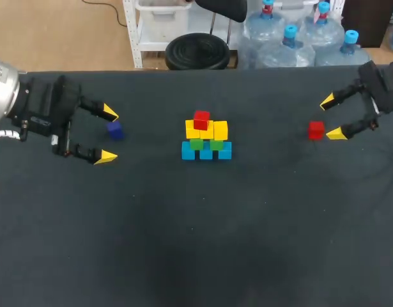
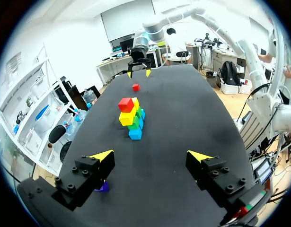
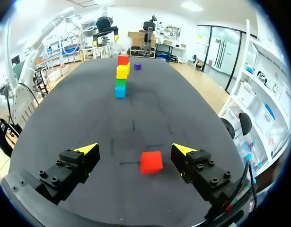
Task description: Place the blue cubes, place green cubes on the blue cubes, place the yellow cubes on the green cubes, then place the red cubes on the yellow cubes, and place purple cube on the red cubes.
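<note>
Stack (image 1: 206,137): mid-table; three blue cubes (image 1: 206,151) in a row, two green cubes (image 1: 206,144) on them, yellow cubes (image 1: 209,130) above, and one red cube (image 1: 201,119) on top.
Loose red cube (image 1: 316,130): on the table well right of the stack, below the gap of the right gripper (image 1: 331,118), nearer one tip, untouched.
Right gripper: released, fingers spread wide, holding nothing.
Purple cube (image 1: 115,130): on the table left of the stack, by one finger of the left gripper (image 1: 109,135); that finger partly hides it in the wrist view.
Left gripper: released, empty.
Between the arms: only the stack, on the table's (image 1: 196,243) dark cloth.
</note>
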